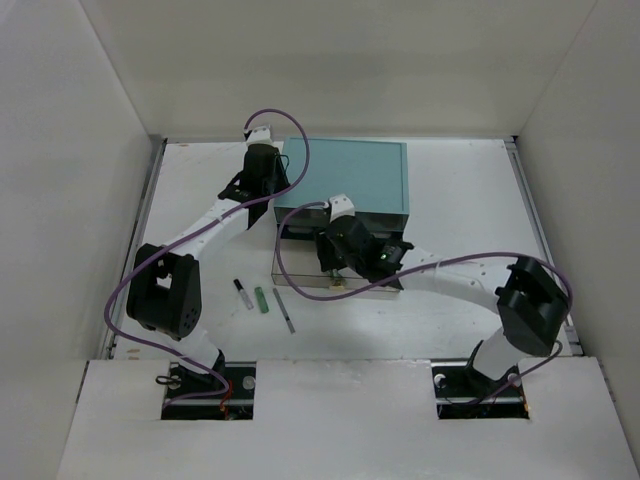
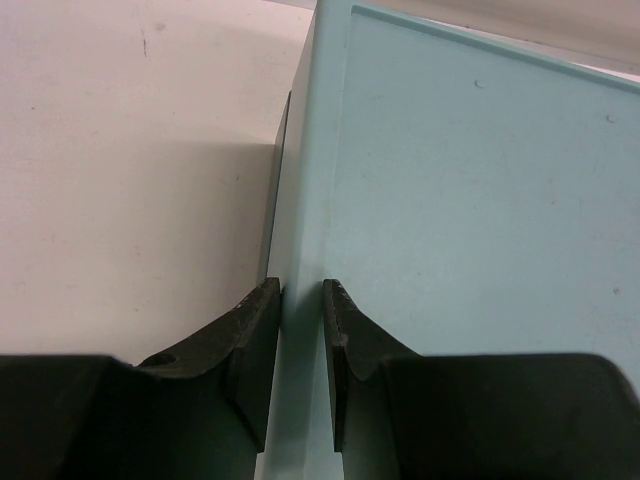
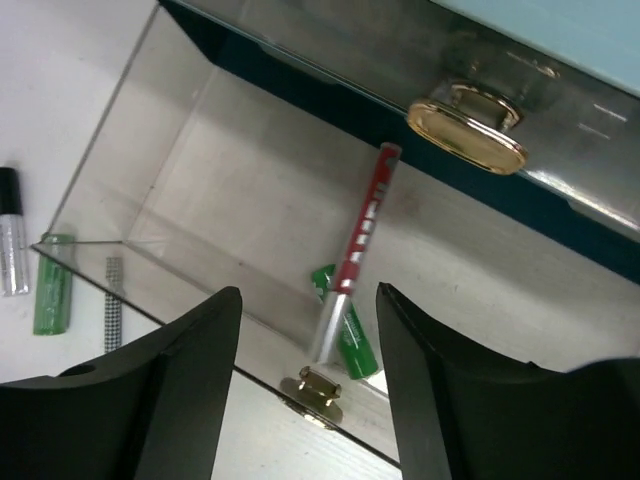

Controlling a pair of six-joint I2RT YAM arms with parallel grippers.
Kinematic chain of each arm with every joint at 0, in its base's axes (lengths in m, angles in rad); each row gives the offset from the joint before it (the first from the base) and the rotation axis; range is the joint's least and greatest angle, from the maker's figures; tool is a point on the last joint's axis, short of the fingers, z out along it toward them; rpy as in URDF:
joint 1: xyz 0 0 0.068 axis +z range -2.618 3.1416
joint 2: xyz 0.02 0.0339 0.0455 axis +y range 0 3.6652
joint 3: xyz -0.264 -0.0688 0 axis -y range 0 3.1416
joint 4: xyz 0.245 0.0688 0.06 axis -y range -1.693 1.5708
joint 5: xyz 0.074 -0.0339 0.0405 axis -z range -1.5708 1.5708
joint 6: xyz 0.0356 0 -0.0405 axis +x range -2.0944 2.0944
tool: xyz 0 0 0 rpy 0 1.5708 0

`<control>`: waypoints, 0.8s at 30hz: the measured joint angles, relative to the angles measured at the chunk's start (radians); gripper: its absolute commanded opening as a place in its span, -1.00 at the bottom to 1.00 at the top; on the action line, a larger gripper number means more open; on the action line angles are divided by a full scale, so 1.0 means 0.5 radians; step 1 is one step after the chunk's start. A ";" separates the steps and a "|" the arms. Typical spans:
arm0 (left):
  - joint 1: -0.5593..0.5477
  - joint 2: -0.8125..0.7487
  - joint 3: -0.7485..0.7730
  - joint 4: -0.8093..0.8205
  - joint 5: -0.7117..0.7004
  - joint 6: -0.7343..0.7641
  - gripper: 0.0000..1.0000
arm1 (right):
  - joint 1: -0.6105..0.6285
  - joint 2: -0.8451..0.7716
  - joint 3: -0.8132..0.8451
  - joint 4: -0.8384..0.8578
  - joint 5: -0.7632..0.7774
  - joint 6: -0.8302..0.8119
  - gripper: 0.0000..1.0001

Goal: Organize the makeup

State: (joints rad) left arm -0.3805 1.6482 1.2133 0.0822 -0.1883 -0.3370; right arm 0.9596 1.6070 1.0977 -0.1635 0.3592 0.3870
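I'm hovering my right gripper (image 3: 310, 295), fingers apart, over the red pencil (image 3: 362, 225); my left gripper (image 2: 300, 290), fingers nearly together, is touching the far-edge teal box (image 2: 480, 200).

No legible text, labels, brands or numbers

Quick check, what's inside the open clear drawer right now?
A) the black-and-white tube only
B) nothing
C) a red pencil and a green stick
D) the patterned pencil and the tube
C: the right wrist view shows the red pencil lying across a green stick inside the clear drawer, while the tube, a second green stick and the patterned pencil lie outside it.
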 measured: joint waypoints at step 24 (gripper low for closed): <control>-0.008 0.011 0.027 -0.038 -0.023 0.006 -0.83 | 0.685 0.755 0.537 -0.131 -0.027 0.179 0.17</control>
State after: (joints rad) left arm -0.3847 1.6539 1.2266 0.0631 -0.1997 -0.3340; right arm 1.3022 1.9846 1.3663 -0.2291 0.3454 0.4767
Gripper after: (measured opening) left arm 0.202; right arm 0.586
